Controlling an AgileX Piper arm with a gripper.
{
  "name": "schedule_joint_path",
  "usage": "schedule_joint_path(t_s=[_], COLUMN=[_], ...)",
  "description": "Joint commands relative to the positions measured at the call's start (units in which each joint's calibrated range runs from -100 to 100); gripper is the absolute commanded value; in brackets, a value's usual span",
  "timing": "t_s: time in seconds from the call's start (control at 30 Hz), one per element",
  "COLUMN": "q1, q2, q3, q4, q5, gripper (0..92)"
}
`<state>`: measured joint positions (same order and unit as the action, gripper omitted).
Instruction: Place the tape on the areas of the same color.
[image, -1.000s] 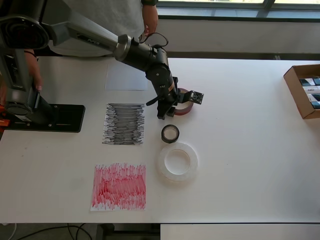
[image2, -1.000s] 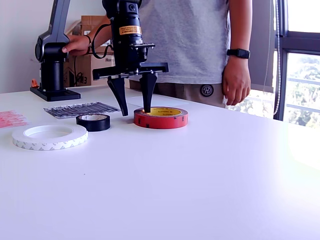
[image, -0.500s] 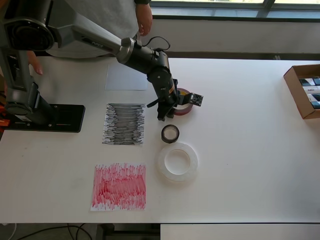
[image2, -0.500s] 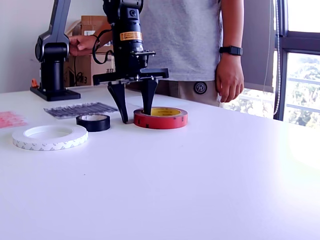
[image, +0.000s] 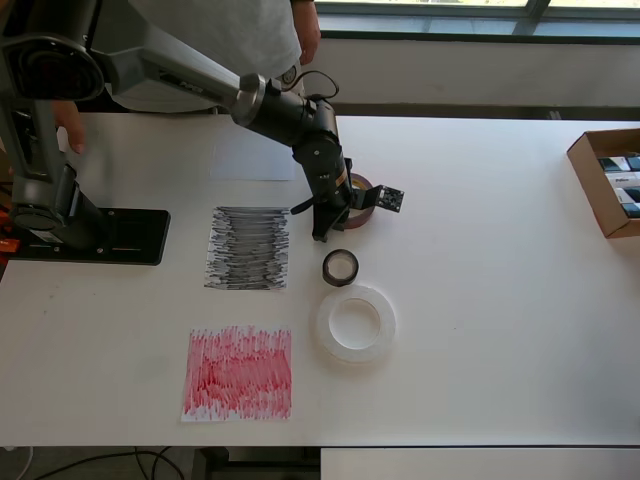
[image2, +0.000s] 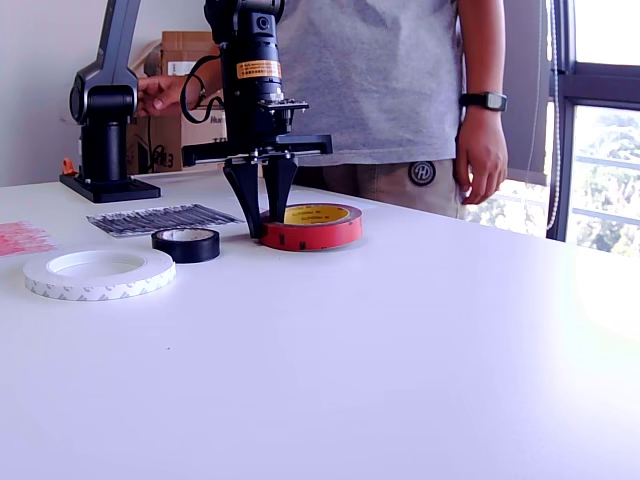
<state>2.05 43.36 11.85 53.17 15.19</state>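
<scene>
1. Tool (image2: 266, 222) first: its two dark fingers stand narrow, pinched on the near wall of the dark-red tape roll (image2: 312, 227), one finger inside the yellowish core and one outside. The roll looks tipped, its far side a little higher than the gripped side, so the lift appears to be just starting.
2. Nearest the exterior camera lies the large translucent white roll (image2: 99, 273), flat on the table (image2: 420, 360). Just behind it sits the small black roll (image2: 186, 244), close beside the tool, at the exterior view's left of it.
3. Farther back, the black-scribbled sheet (image: 248, 248) lies bare. In the overhead view the red-scribbled sheet (image: 239, 373) is bare too, at the bottom of the picture and well apart from the red roll. The plain white sheet (image: 251, 155) is near the arm's elbow.
4. The step in hand is picking up the red roll; no roll is on its sheet yet.
5. Next, I judge, the roll must be raised clear of the table and carried past the black roll and the black sheet to the red sheet, high enough not to knock the small black roll.
6. Behind the table stands a person (image2: 380, 90) in a grey shirt.
</scene>
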Motion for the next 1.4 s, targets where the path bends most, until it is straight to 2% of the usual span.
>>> schedule_joint_path(t_s=[0.0,0.17,0.33,0.43,0.53,0.73,1.0,1.37], q1=[0.2,0.6,1.0,0.2,-2.3,-11.8,-25.8,-38.3], q2=[-3.5,-10.2,-19.1,-25.2,-31.5,-41.4,-43.5,-34.6], q3=[0.2,1.2,3.7,8.4,15.7,29.2,33.2,28.4], q4=[-1.1,-0.6,5.1,6.7,6.2,5.8,-1.2,-3.4], q5=[-2.7,-2.7,-2.8,-2.9,-5.7,-14.9,-25.7,-30.3], gripper=[0.8,0.0,0.0,0.0,0.0,0.0,0.0,0.0])
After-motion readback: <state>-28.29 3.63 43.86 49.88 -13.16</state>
